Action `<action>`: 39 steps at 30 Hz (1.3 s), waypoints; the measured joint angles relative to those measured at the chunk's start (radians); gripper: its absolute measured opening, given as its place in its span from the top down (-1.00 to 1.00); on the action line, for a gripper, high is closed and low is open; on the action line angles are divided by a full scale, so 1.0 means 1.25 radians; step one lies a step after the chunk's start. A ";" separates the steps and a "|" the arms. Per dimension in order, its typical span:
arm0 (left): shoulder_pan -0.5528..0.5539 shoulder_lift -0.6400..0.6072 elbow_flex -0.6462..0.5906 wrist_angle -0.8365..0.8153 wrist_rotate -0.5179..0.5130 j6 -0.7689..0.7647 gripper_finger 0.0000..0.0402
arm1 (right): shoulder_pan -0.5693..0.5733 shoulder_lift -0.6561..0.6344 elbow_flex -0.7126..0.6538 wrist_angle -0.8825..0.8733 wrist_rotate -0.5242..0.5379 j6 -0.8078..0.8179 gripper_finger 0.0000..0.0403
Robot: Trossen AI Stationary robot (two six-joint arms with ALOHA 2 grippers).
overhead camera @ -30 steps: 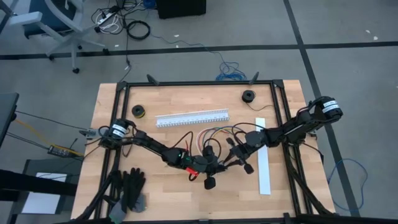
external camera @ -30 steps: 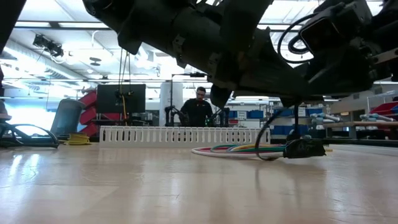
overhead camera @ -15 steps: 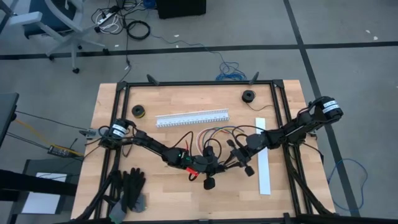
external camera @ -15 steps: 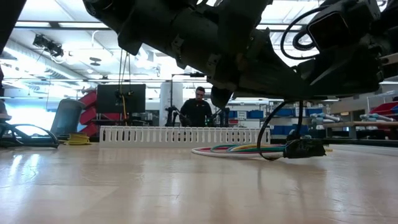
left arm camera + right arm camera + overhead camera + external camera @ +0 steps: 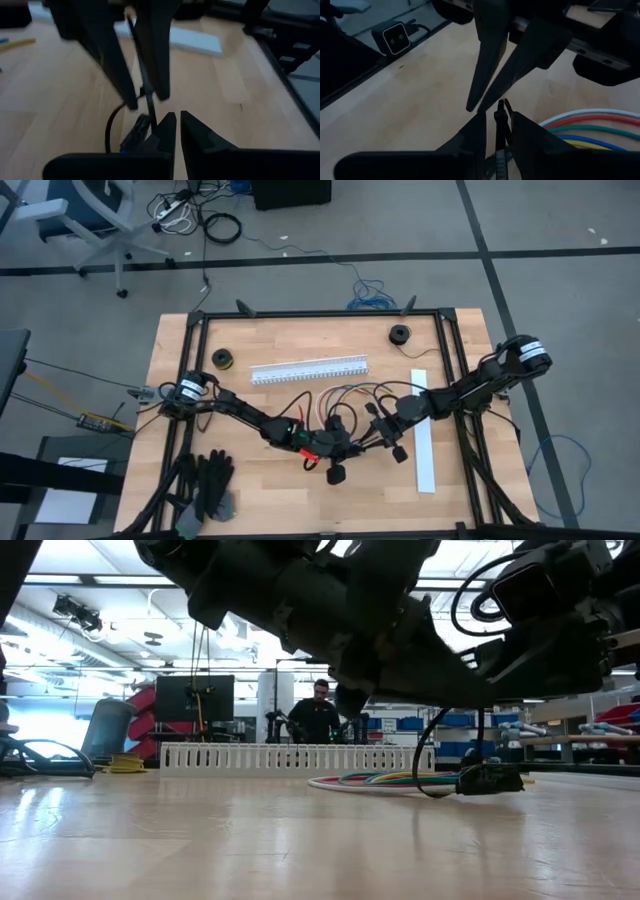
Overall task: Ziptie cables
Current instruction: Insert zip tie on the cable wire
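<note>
- High view: both arms reach in to the middle of the wooden surface [image 5: 200,360]. The left hand [image 5: 345,448] and the right hand [image 5: 374,432] meet just beside each other, right at the near end of the cables [image 5: 345,395]. The cables loop from there toward the white slotted channel [image 5: 308,370]. A flat white strip [image 5: 425,430] lies under the right arm, and a pair of black gloves [image 5: 208,483] sits at the near left corner.
- Low view: the cables [image 5: 385,779] lie flat on the surface in a coloured bundle ending at a dark plug [image 5: 490,779]. Both arms hang low above them. A person [image 5: 318,715] stands far behind the channel [image 5: 290,756].
- Left wrist view: the left hand [image 5: 176,124] is pinched fully together, with a thin dark strap, probably the zip tie [image 5: 145,90], rising at its tips.
- Right wrist view: the right hand [image 5: 498,120] is still part open around the same thin strap [image 5: 499,116], with the cables [image 5: 592,127] just beside it.
- Risk: the strap is thin and slick, so it could slip from the left hand. The hands are so close that they could knock together, or drag the loose cables out of their bundle.
</note>
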 joint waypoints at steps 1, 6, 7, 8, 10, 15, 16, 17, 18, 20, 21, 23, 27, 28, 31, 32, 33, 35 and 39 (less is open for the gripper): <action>0.000 0.000 0.000 -0.011 0.000 -0.003 1.00 | 0.000 -0.004 0.000 -0.004 0.000 0.003 0.63; 0.000 0.000 0.000 -0.014 0.000 -0.018 1.00 | -0.001 -0.049 0.000 -0.073 0.031 0.022 0.63; 0.000 0.000 0.000 -0.015 0.000 -0.018 1.00 | -0.001 -0.060 0.000 -0.086 0.032 0.022 0.63; 0.000 0.000 0.000 -0.015 0.000 -0.018 1.00 | -0.001 -0.071 0.000 -0.093 0.033 0.023 0.63; 0.000 0.000 0.000 -0.014 0.000 -0.018 1.00 | -0.001 -0.093 0.000 -0.101 0.033 0.023 0.63; 0.000 0.000 0.000 -0.003 0.000 -0.018 1.00 | -0.002 -0.126 0.000 -0.143 0.055 0.024 0.63; 0.000 0.000 0.000 0.007 0.000 -0.018 1.00 | -0.002 -0.126 0.000 -0.146 0.060 0.024 0.63; 0.000 0.000 0.000 0.014 0.000 -0.017 1.00 | -0.002 -0.126 0.000 -0.147 0.063 0.024 0.63; 0.000 0.000 0.000 0.016 0.000 -0.017 1.00 | -0.002 -0.126 0.000 -0.146 0.068 0.024 0.63; 0.000 0.000 0.000 0.017 0.000 -0.017 1.00 | -0.002 -0.126 0.000 -0.138 0.084 0.024 0.63; 0.000 0.000 0.000 0.016 0.000 -0.017 1.00 | -0.002 -0.126 0.000 -0.128 0.096 0.024 0.63; 0.000 0.000 0.000 0.018 0.000 -0.018 1.00 | -0.002 -0.127 0.000 -0.109 0.118 0.024 0.63; 0.000 0.000 0.000 0.020 0.000 -0.018 1.00 | -0.002 -0.127 0.000 -0.096 0.130 0.024 0.63; 0.000 0.000 0.000 0.020 0.000 -0.018 1.00 | -0.002 -0.127 0.000 -0.096 0.130 0.025 0.63; 0.000 0.000 0.000 0.021 -0.001 -0.018 1.00 | -0.002 -0.127 0.000 -0.096 0.129 0.044 0.63; 0.000 0.000 0.000 0.021 -0.001 -0.018 1.00 | -0.003 -0.127 0.000 -0.096 0.128 0.047 0.63; 0.000 0.000 0.000 0.021 -0.001 -0.018 1.00 | -0.003 -0.127 0.000 -0.096 0.123 0.048 0.63; 0.000 0.000 0.000 0.021 -0.006 -0.018 1.00 | -0.003 -0.127 0.000 -0.099 0.119 0.051 0.65; 0.000 0.000 0.000 0.021 -0.012 -0.018 1.00 | -0.003 -0.127 0.000 -0.104 0.113 0.051 0.81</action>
